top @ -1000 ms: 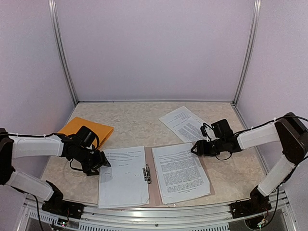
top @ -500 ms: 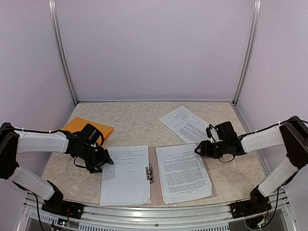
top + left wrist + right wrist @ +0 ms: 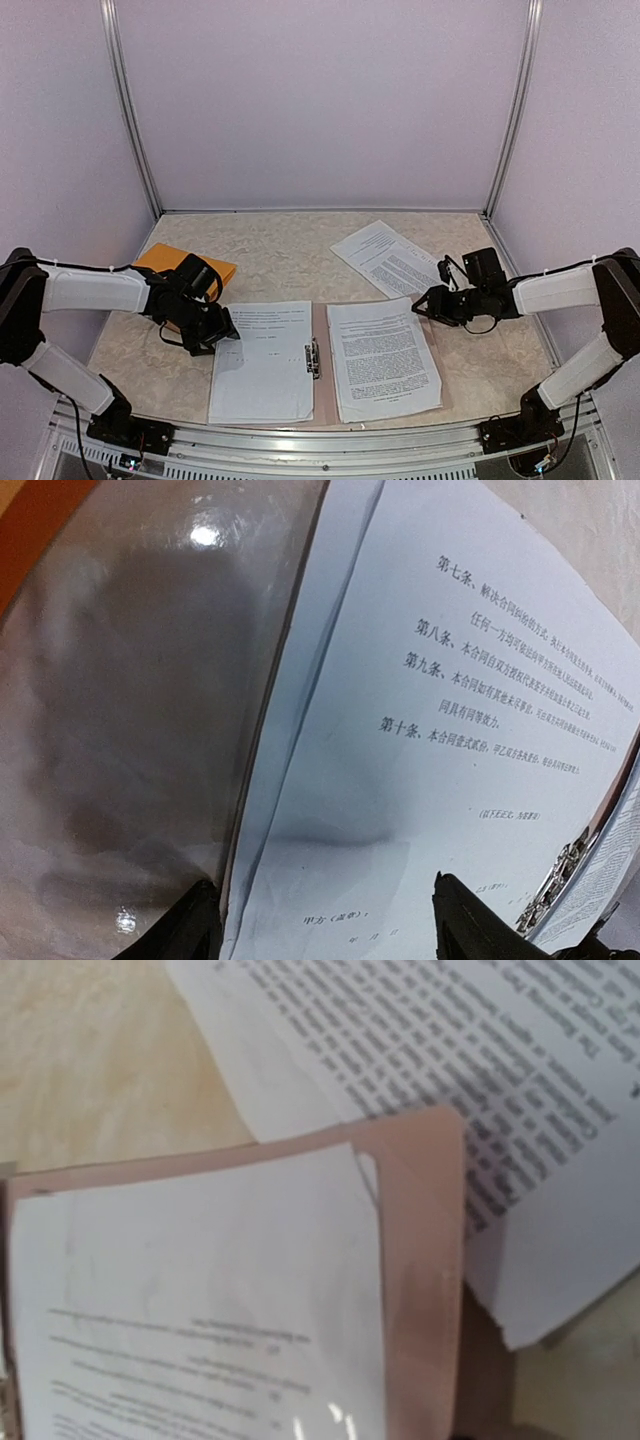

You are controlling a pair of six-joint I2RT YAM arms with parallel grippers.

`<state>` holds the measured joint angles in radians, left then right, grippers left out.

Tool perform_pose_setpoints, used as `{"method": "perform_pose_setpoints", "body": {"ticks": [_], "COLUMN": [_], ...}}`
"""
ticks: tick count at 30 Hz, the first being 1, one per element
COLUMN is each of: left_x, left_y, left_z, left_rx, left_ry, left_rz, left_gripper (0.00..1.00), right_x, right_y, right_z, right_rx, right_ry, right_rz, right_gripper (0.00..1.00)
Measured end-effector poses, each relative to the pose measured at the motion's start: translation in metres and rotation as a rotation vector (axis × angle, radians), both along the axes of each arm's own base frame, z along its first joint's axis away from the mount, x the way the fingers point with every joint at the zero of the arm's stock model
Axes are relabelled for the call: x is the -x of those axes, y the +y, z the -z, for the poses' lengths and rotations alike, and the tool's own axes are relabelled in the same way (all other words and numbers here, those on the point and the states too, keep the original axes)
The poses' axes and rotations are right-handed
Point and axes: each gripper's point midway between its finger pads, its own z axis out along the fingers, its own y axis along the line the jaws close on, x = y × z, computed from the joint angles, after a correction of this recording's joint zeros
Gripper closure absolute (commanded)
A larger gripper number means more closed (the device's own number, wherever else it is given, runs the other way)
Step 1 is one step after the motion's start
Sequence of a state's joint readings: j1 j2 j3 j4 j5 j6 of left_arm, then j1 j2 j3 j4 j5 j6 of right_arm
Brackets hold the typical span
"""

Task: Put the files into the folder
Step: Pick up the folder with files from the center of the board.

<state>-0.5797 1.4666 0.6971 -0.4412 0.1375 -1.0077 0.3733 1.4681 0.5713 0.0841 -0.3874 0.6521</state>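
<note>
The pinkish folder (image 3: 322,392) lies open near the front edge, with a metal clip (image 3: 312,357) at its spine. One printed white sheet of the files (image 3: 262,365) covers its left half and another (image 3: 382,358) covers its right half. A third sheet (image 3: 385,258) lies loose on the table behind. My left gripper (image 3: 228,335) is open, its fingertips (image 3: 195,925) straddling the left sheet's (image 3: 450,730) outer edge. My right gripper (image 3: 427,304) hovers at the folder's far right corner (image 3: 420,1260). Its fingers do not show in the right wrist view.
An orange envelope (image 3: 170,262) lies at the left, behind my left arm. The beige marbled table (image 3: 280,250) is walled by white panels on three sides. A metal rail (image 3: 330,440) runs along the front edge.
The folder and its sheets have slid a little to the right. My left gripper followed at the left sheet's edge, and my right gripper drew back to the right.
</note>
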Motion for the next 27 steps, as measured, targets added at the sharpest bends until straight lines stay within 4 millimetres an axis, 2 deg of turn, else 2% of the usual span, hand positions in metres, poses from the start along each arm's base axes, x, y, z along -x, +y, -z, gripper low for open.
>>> {"method": "perform_pose_setpoints", "body": {"ticks": [17, 23, 27], "left_x": [-0.002, -0.002, -0.002], "left_y": [-0.002, -0.002, -0.002], "left_z": [-0.001, -0.001, -0.001], "left_rx": [-0.027, -0.03, -0.031], "left_ry": [-0.006, -0.006, -0.007], "left_rz": [0.01, 0.011, 0.013], "left_gripper": [0.31, 0.3, 0.3], "right_x": [0.007, 0.009, 0.014], "right_y": [-0.002, -0.005, -0.011], "right_z": [-0.008, 0.001, 0.014], "right_rx": [-0.089, -0.07, -0.038], "right_ry": [-0.015, -0.025, -0.004], "right_rz": [-0.105, -0.158, -0.184], "right_gripper": [0.57, 0.59, 0.6]}}
